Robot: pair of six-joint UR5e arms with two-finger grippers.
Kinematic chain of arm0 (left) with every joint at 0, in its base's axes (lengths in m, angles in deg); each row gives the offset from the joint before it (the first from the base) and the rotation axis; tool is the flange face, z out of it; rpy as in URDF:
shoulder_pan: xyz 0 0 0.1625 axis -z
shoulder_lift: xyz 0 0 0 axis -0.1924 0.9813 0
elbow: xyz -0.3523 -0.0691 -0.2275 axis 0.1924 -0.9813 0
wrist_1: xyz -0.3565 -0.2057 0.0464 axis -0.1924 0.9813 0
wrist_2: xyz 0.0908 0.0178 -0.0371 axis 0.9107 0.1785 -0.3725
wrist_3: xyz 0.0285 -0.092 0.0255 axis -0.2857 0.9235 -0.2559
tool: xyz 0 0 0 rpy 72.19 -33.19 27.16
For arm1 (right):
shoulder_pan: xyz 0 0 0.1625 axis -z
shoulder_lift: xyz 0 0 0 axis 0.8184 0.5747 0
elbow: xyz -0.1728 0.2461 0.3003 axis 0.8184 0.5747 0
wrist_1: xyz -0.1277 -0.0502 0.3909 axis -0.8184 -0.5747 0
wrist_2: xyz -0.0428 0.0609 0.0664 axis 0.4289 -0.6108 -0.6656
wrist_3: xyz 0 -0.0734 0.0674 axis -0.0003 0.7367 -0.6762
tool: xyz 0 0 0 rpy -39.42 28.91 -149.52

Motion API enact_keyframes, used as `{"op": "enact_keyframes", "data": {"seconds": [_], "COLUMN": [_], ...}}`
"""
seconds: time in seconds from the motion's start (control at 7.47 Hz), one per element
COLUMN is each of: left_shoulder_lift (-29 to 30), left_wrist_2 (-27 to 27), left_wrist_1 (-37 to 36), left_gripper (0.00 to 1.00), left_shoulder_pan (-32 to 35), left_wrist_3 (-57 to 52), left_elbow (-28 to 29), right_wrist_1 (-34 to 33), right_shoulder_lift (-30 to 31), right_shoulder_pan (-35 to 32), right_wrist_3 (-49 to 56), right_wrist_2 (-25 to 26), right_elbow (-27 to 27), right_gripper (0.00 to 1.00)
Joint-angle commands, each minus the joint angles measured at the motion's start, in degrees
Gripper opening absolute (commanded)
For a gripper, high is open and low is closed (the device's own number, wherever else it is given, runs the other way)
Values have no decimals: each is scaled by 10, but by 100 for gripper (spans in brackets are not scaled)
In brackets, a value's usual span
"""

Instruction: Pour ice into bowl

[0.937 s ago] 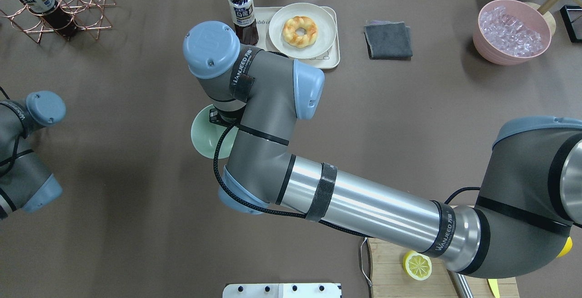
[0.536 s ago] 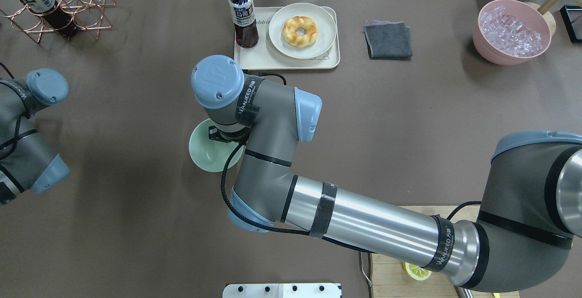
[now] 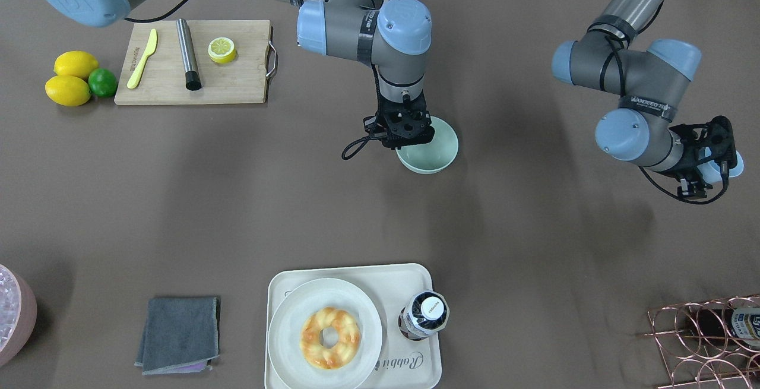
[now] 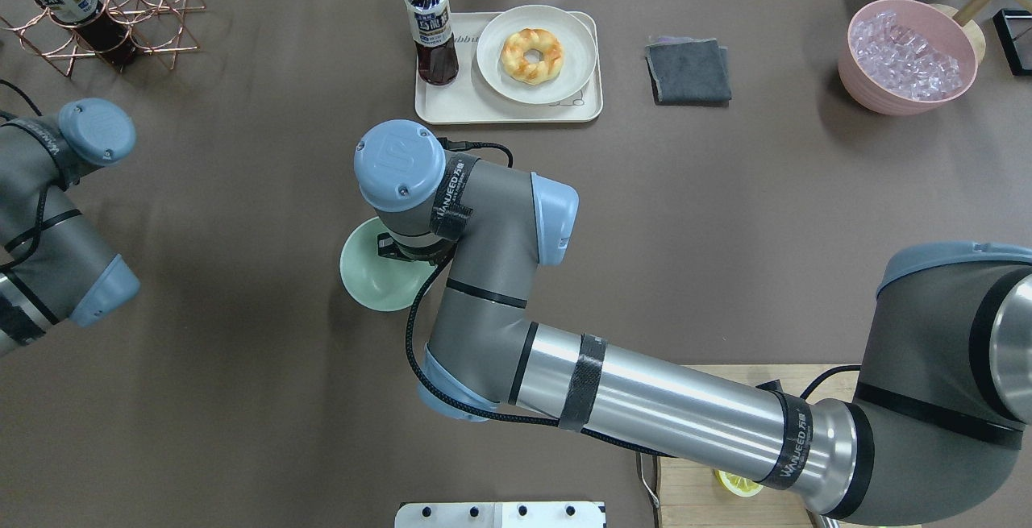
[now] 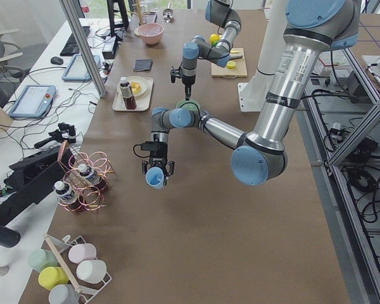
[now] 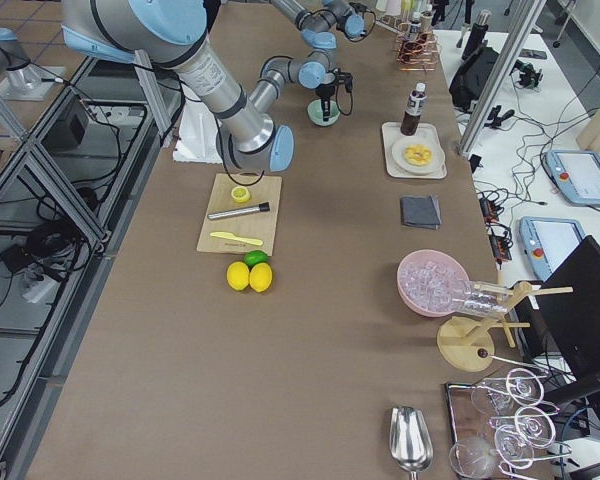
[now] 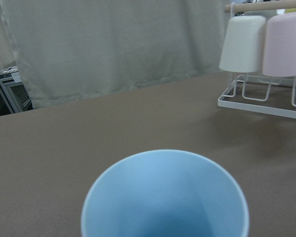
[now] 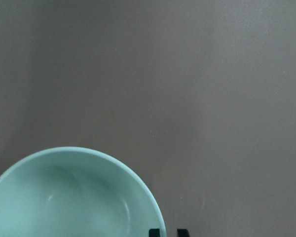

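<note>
The pale mint-green bowl [image 4: 367,274] sits mid-table, partly under my right wrist; it also shows in the front view [image 3: 436,151] and the right wrist view [image 8: 64,197]. My right gripper [image 3: 408,142] is starting to open at the bowl's rim, its fingertips [image 8: 155,232] at the rim's edge. My left gripper [image 3: 715,163] is shut on a light blue cup [image 7: 163,197], held above the table on my left side [image 5: 155,178]. No ice shows inside the cup. The small ice cubes are visible in the pink tub.
A pink tub [image 4: 855,68] of clear pieces stands far right. A tray [image 4: 508,109] holds a doughnut plate and a bottle. A grey cloth [image 4: 688,68], a cutting board [image 3: 237,80], lemons [image 3: 70,90] and a copper rack [image 4: 121,20] also stand around.
My right arm has lowered the bowl toward the table. My left arm has come further forward into the overhead view.
</note>
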Motion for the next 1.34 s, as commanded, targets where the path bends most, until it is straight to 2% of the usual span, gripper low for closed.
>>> {"op": "enact_keyframes", "data": {"seconds": [0.0,0.27,0.54,0.94,1.21], "left_shoulder_lift": [66,117,147,219,270], "left_wrist_2": [-17,-24,-40,-62,-63], "left_wrist_1": [-118,-173,-201,-219,-219], "left_gripper": [56,56,56,56,55], "left_shoulder_pan": [-9,-33,-43,-94,-143], "left_wrist_3": [0,7,10,35,72], "left_elbow": [-84,-105,-108,-131,-136], "right_wrist_1": [-30,-89,-147,-163,-156], "right_shoulder_lift": [-9,-15,-2,115,208], "right_shoulder_pan": [-24,-79,-164,-288,-378], "right_wrist_3": [4,38,165,341,440], "right_wrist_2": [-18,-68,-120,-178,-241], "right_elbow": [-21,-67,-91,-167,-190], "right_gripper": [64,68,66,67,67]}}
